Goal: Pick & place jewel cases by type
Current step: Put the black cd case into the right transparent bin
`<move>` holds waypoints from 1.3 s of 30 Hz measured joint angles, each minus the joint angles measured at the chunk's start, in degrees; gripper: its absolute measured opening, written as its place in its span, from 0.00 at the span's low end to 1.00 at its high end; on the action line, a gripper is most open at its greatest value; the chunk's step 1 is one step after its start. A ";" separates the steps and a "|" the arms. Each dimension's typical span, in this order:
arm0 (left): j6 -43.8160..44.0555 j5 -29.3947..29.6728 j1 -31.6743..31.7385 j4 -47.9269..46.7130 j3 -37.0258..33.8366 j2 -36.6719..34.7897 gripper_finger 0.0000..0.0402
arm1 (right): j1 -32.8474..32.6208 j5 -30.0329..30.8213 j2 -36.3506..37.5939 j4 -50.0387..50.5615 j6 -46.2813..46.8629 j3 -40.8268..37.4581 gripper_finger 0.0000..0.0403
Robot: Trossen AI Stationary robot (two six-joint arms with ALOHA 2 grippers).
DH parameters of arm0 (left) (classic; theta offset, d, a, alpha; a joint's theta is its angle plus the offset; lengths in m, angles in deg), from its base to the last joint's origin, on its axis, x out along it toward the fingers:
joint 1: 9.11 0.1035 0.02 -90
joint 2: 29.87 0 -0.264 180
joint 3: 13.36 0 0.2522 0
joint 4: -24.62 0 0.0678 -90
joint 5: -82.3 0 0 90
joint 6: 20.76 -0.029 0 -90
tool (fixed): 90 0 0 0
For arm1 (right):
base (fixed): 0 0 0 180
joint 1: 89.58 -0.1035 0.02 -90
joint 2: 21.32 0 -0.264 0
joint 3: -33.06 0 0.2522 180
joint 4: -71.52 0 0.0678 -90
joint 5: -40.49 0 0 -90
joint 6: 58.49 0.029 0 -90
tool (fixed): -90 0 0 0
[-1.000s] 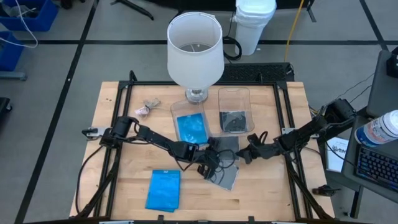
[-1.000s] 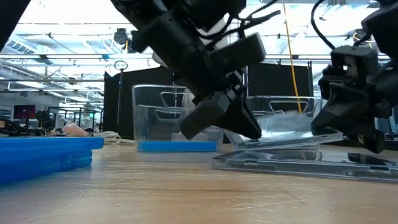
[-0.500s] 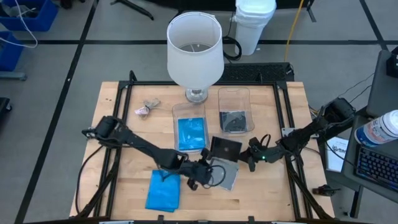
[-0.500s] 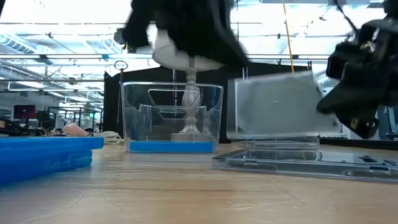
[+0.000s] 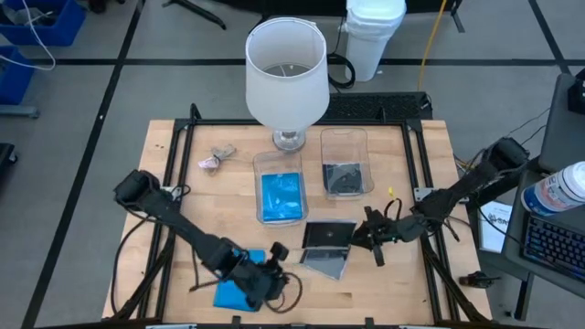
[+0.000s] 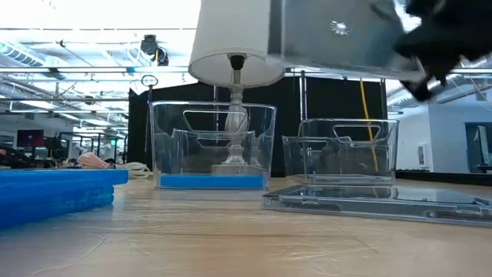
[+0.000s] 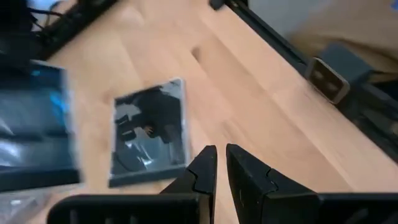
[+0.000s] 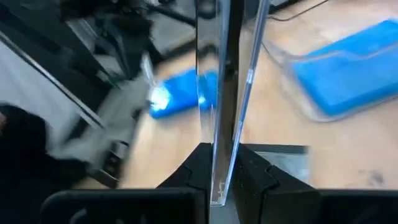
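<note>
My right gripper (image 5: 364,239) is shut on a smoky grey jewel case (image 5: 329,235) and holds it up in the air; the low view shows that case (image 6: 346,35) at the top of the picture. A second grey case (image 5: 324,264) lies flat on the table below it, and it also shows in the low view (image 6: 369,201). A blue case (image 5: 236,283) lies flat near the table's front edge. My left gripper (image 5: 276,262) is shut and empty over the blue case's right end, pointing at the lying grey case (image 7: 149,134). My right gripper pinches the grey case's right-hand edge (image 8: 219,134) between its two fingers, which come level from the table's right side. The case is lifted clear of the table and of the case below, tilted, and stretches away from the fingers toward the table's left.
Two clear tubs stand behind the cases: the left tub (image 5: 279,194) holds blue cases, the right tub (image 5: 345,169) dark ones. A white lamp (image 5: 286,78) stands at the far edge, and a small pinkish lump (image 5: 212,161) lies at the far left.
My right gripper has gone up with the grey case, which leaned on the lying case, then tipped up on edge, and now hangs clear above it. My left arm has drawn back from the grey cases toward the near left, over the blue case.
</note>
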 joint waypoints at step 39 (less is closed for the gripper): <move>-5.91 -0.32 -2.90 -0.11 -10.81 -0.14 0.11 | 64.33 -41.79 -12.56 83.30 -2.29 47.88 0.07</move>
